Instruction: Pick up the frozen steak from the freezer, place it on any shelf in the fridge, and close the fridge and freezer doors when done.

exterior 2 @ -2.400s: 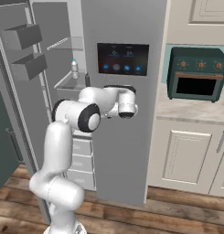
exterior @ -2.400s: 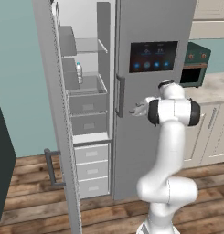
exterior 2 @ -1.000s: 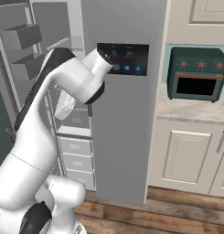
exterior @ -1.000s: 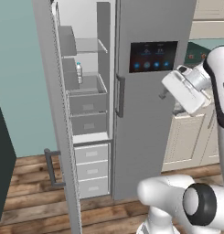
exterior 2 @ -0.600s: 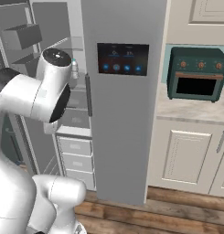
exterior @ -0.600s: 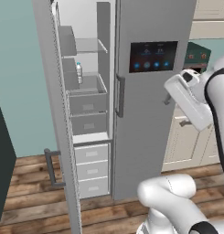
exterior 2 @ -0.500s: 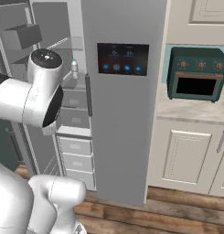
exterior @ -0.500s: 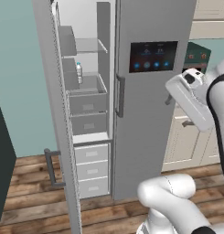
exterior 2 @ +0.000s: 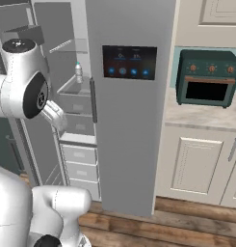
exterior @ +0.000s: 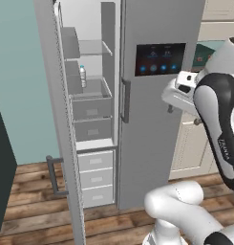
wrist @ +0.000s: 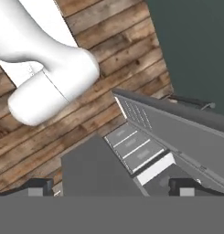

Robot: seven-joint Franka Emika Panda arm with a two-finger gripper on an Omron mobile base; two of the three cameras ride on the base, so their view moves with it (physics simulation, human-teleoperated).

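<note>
While the freezer door [exterior: 56,119] stands swung wide over a wood-plank floor [exterior: 27,206], the fridge door [exterior: 156,95] beside it — the one bearing a dark touchscreen [exterior: 160,59] — is closed. The freezer [exterior: 92,124] shows grey bins and drawers and a clear bottle [exterior: 82,75] on a shelf; the frozen steak cannot be made out in any view. The white arm [exterior: 218,119] is raised high, its gripper [wrist: 111,188] aimed down toward the floor — fingers spread wide, holding nothing.
</note>
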